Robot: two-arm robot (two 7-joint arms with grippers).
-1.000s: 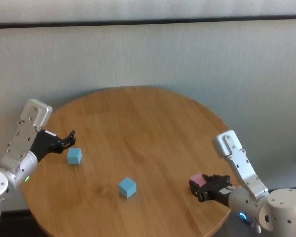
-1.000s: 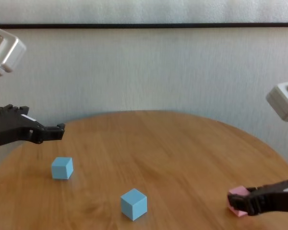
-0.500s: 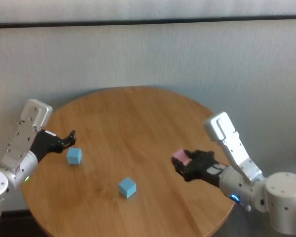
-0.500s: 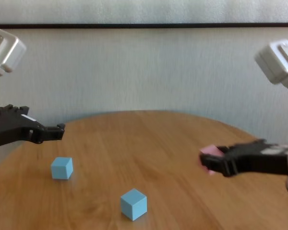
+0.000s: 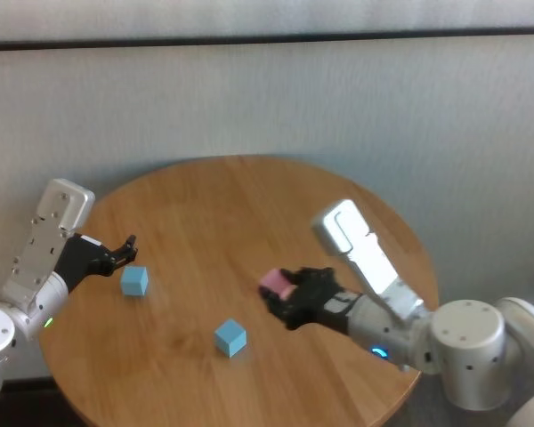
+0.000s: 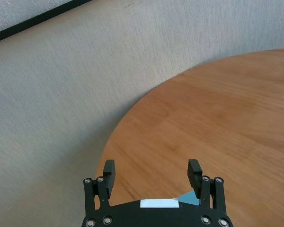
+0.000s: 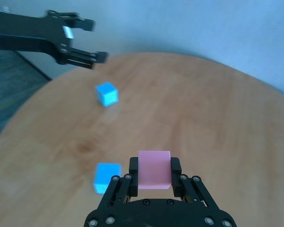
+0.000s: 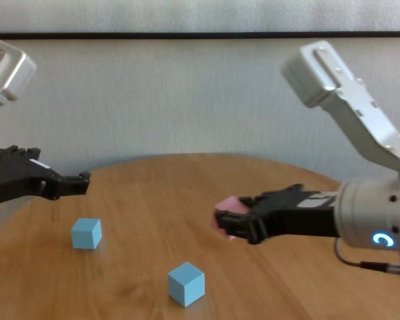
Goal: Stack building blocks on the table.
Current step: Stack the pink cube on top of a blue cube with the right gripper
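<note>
My right gripper (image 5: 280, 296) is shut on the pink block (image 5: 275, 284), held above the table (image 5: 249, 205) near its middle; the same pink block (image 7: 154, 170) sits between the fingers in the right wrist view. One light blue block (image 5: 230, 338) lies on the table just ahead and left of the pink one, also visible in the chest view (image 8: 187, 283). The other light blue block (image 5: 134, 280) rests at the left, beside my left gripper (image 5: 127, 247), which hangs open just above and behind it. The left wrist view shows only a blue corner (image 6: 188, 198) below the open left gripper (image 6: 151, 171).
A pale wall rises right behind the round table. The table's edge (image 8: 187, 157) curves well behind the blocks, and bare wood stretches between the two arms.
My right arm has carried the pink block up from the table's right edge leftwards to near the middle, close to the nearer blue block. The left arm and both blue blocks stayed put.
</note>
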